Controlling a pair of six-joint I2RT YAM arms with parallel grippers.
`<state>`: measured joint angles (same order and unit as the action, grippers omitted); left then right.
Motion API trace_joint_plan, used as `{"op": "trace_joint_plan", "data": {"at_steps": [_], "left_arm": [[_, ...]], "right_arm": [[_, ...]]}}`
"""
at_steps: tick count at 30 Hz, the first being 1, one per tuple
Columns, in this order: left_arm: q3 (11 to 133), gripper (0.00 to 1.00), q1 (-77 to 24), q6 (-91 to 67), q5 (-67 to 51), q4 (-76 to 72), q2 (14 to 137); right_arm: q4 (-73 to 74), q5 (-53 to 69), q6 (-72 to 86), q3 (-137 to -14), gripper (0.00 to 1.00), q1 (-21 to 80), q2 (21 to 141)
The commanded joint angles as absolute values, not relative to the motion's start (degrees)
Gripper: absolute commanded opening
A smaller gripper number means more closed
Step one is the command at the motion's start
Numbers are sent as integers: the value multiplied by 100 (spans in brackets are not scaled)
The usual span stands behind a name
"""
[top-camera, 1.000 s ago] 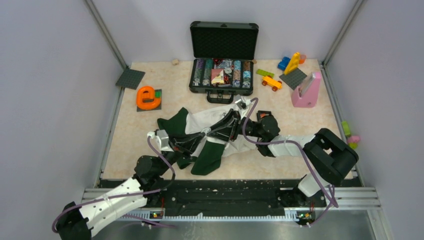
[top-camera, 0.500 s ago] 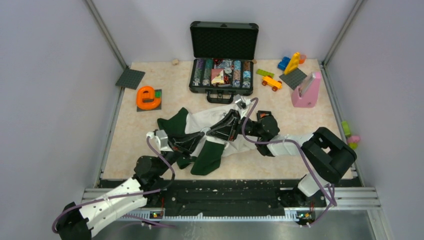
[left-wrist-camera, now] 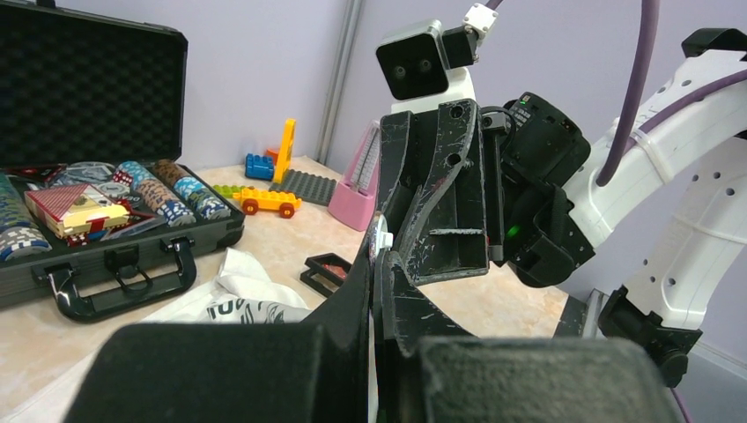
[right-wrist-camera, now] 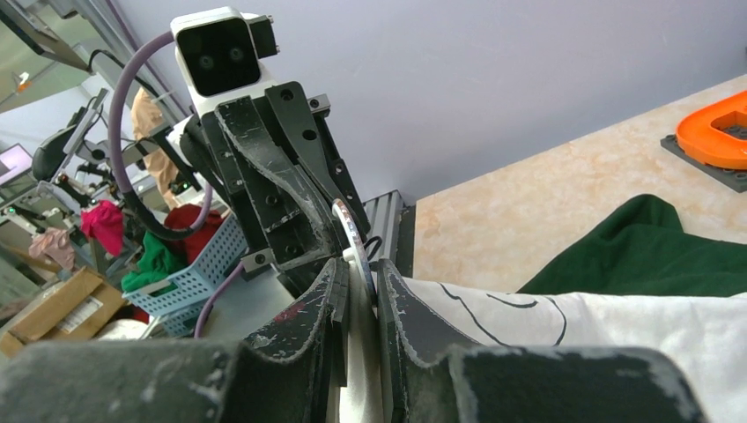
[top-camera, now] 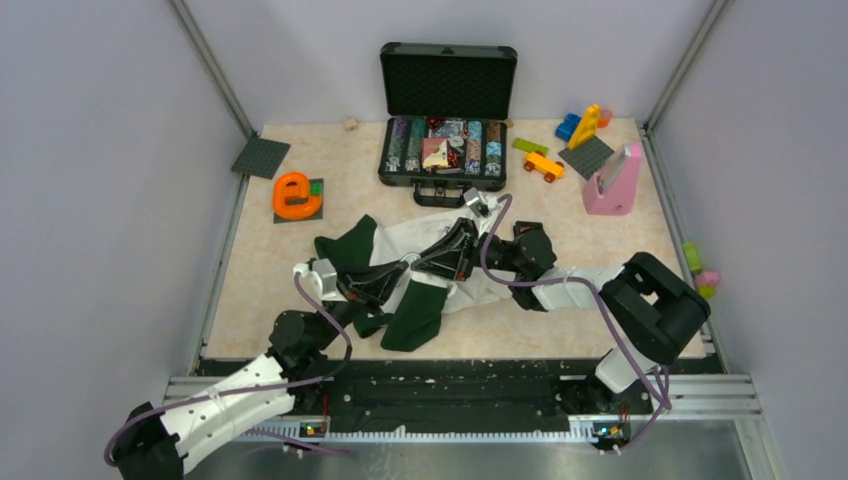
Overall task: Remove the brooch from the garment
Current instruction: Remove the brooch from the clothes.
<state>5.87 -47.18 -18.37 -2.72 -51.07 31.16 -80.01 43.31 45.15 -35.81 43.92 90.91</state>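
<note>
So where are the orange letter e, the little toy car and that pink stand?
Orange letter "e" (top-camera: 291, 196), top view, middle bar.
Toy car (top-camera: 543, 165), top view, orange body.
Pink stand (top-camera: 612, 190), top view, sloped side.

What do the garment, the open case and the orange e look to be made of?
The garment: soft woven or knit cloth, white with dark green parts, matte; it creases and drapes flat.
The case: rigid black shell with what looks like metal edge trim; the lid lining is dimpled, probably foam.
The orange e: likely hard plastic, smooth with a slight sheen.
</note>
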Motion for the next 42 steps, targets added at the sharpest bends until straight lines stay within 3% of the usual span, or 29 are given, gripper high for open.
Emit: {"op": "trace_joint_plan", "data": {"at_steps": [1, 7, 28, 34, 42], "left_arm": [[704, 0, -4787, -1834, -877, -5233, 3244], [675, 0, -4782, -1745, -1097, -5139, 3321], [590, 0, -4782, -1485, -1179, -4230, 3358], [746, 0, -4788, -1336, -1103, -4057, 3698], [418, 0, -4782, -1712, 399, -4304, 3013]], "right_arm": [[-7815, 4412, 4252, -3894, 8, 4627, 9035], [-7607, 4347, 4133, -3902, 5, 4619, 8904], [-7094, 4275, 3702, -3822, 7, 4631, 8503], [-7016, 4321, 3633, -3819, 30, 4623, 8458], [-6576, 4208, 3253, -3478, 59, 4586, 7975]]}}
